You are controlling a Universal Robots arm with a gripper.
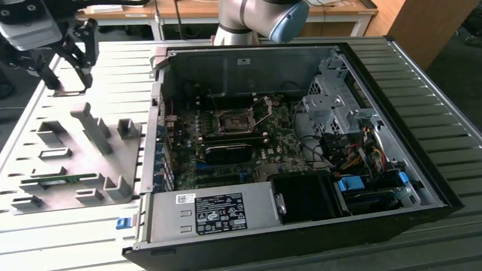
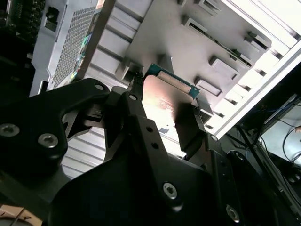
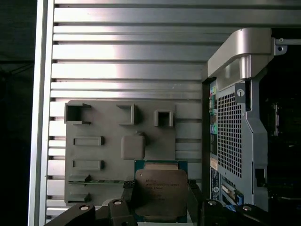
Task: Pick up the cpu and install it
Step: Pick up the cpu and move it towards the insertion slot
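the black gripper (image 3: 161, 187) clasps the flat silver-grey square cpu (image 3: 161, 200) by two opposite edges above the grey holder tray (image 3: 94, 127) on the bench (image 3: 141, 61), which suits this light, stiff, probably delicate chip.

Ribbed aluminium table (image 1: 68, 237), grey fixture plate (image 1: 68, 169) lying flat on it — open computer case (image 1: 301, 248) (lid off) just beside

The small square cpu (image 3: 161, 192) has a dull silver-grey metal top, the grey moulded holder plate (image 3: 108, 127) looks matt plastic, and the ribbed silver table (image 3: 141, 56) is smooth, satiny metal.
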